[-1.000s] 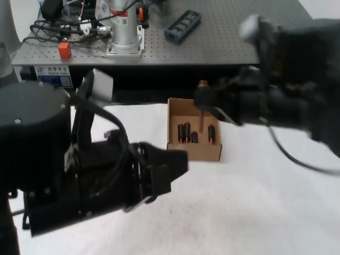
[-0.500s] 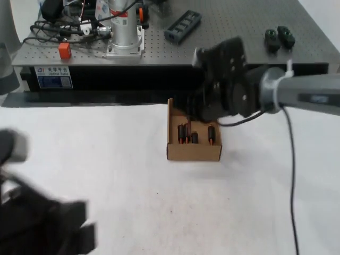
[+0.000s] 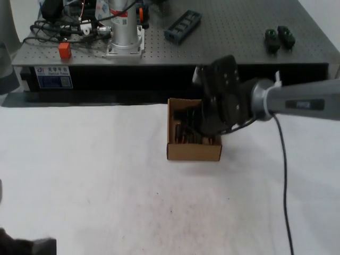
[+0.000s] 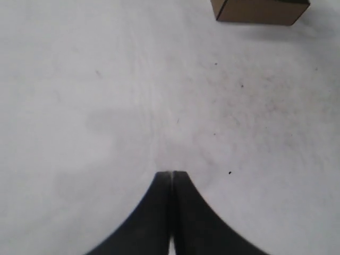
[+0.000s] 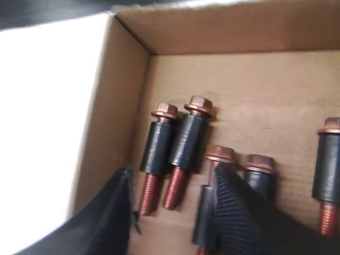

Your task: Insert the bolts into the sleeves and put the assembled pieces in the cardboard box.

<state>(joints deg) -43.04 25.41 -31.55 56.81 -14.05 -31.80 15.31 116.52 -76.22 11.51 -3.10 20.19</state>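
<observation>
Right wrist view looks down into the cardboard box [image 5: 119, 101], where the right gripper [image 5: 172, 172] hangs with its fingers [image 5: 244, 212] spread apart and grasping nothing. Five assembled pieces [image 5: 190, 139] lie flat on the box floor. Each is a copper-coloured bolt [image 5: 151, 194] pushed through a black sleeve [image 5: 158, 146]. Two of them lie side by side, touching, near one side wall, with their threaded ends between the spread fingers. Two more lie just beside that pair, partly hidden behind one finger. The fifth lies apart from the rest, farther from that wall.

In the high view the box stands on the white cloth [image 3: 133, 186] that covers the table, at the middle of the cloth's far edge. The right arm [image 3: 297, 103] comes in from the table's right edge and dips into the box from above.

In the left wrist view the left gripper [image 4: 171, 175] hovers above the cloth, well apart from the box. Its fingers are clenched together, tips touching, with nothing between them.

Beyond the cloth's far edge stands a perforated metal table [image 3: 239, 37]. Near its left end are an orange block [image 3: 64, 50], a metal post [image 3: 125, 29] and a tangle of cables [image 3: 58, 26], with a dark tray [image 3: 183, 25] toward its middle.
</observation>
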